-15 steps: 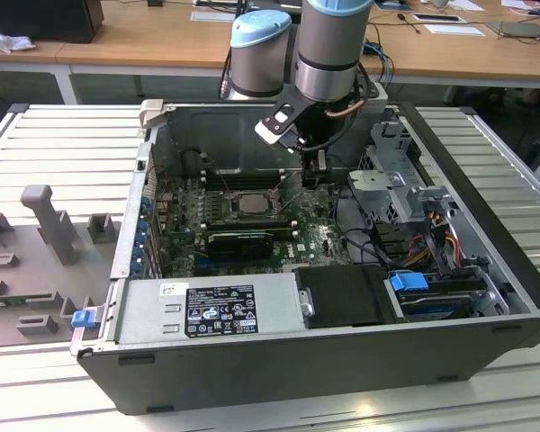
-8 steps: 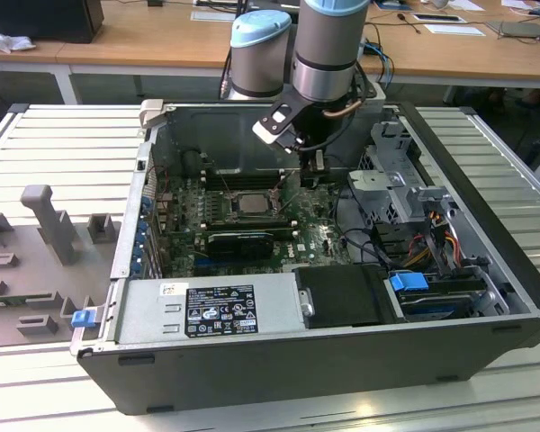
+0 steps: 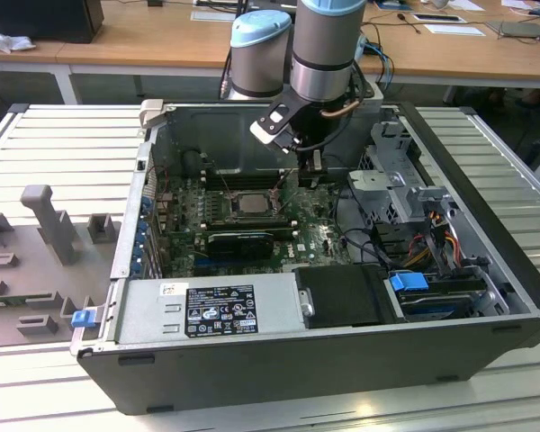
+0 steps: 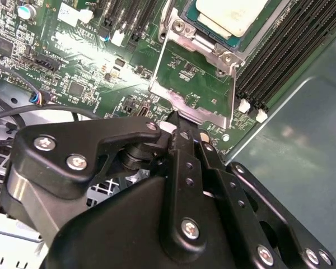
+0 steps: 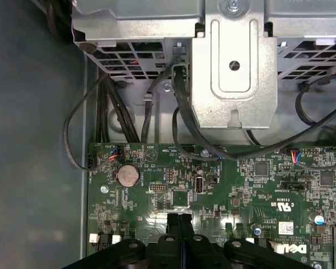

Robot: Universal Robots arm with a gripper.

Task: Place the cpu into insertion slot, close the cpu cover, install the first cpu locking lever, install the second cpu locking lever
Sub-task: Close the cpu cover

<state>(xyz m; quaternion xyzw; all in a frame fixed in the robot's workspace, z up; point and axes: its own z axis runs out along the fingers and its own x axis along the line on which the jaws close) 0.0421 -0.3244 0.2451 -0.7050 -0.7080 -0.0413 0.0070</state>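
Black gripper fingers (image 4: 182, 126) lie pressed together in both wrist views (image 5: 179, 219), and their tips meet the free lip of the cpu cover (image 4: 199, 114). Whether that thin lip is pinched between them cannot be told. The cpu cover is swung open. Its hinged edge sits at the metal surround of the insertion slot (image 4: 213, 47), its free edge points away from the slot toward the fingers, and green motherboard (image 4: 89, 56) shows through its central window. How steeply it is tilted I cannot tell. Just past the hinge, the cpu (image 4: 231, 14) lies flat in the insertion slot with its pale metal top facing up. Long black memory slots (image 4: 280, 50) run alongside it. In the first wrist view the board (image 5: 241, 190) carries a round coin battery (image 5: 127, 175), and beyond it black cables (image 5: 73, 129) loop up to a grey sheet-metal bracket (image 5: 235, 61). In the exterior view the arm (image 3: 324, 45) reaches down into the open computer case (image 3: 279, 369). There the gripper (image 3: 315, 166) is just to the exterior view's right of the cpu (image 3: 250, 203), which sits squarely in the middle of the board. A grey power supply (image 3: 207, 306) fills the near side of the case, which rests on a slatted metal table (image 3: 63, 135). Wooden desks (image 3: 153, 45) stand behind.
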